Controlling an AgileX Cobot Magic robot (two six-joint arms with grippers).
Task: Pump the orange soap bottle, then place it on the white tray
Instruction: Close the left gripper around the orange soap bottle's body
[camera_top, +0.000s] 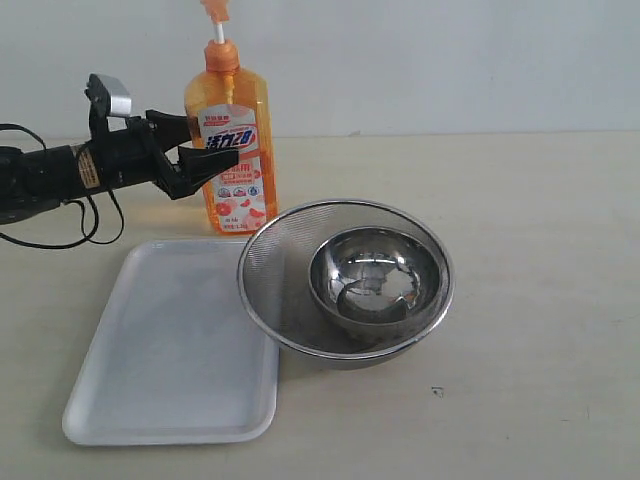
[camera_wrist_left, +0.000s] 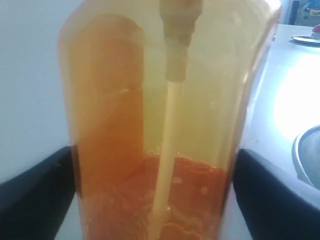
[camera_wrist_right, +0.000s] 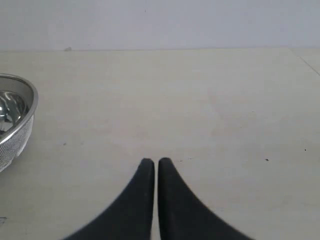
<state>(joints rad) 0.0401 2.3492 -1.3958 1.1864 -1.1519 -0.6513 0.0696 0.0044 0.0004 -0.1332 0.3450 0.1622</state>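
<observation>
Two things, the desk editor is asking: where is the orange soap bottle (camera_top: 232, 150) standing, and what is the left gripper (camera_top: 212, 140) doing?

The photographer is answering: the bottle is standing upright on the table (camera_top: 540, 250), just behind the far edge of the white tray (camera_top: 150, 400) and not on it, with the mesh bowl (camera_top: 270, 270) sitting close beside it. The gripper is reaching in from the left at label height, its black fingers (camera_wrist_left: 35, 195) spread wide, one on each side of the bottle's body. Whether they are pressing it cannot be told.

And the right gripper (camera_wrist_right: 155, 162), the editor is asking?

It is hovering over the table well away from the bowl, the photographer is saying, jaws closed together and holding nothing.
</observation>
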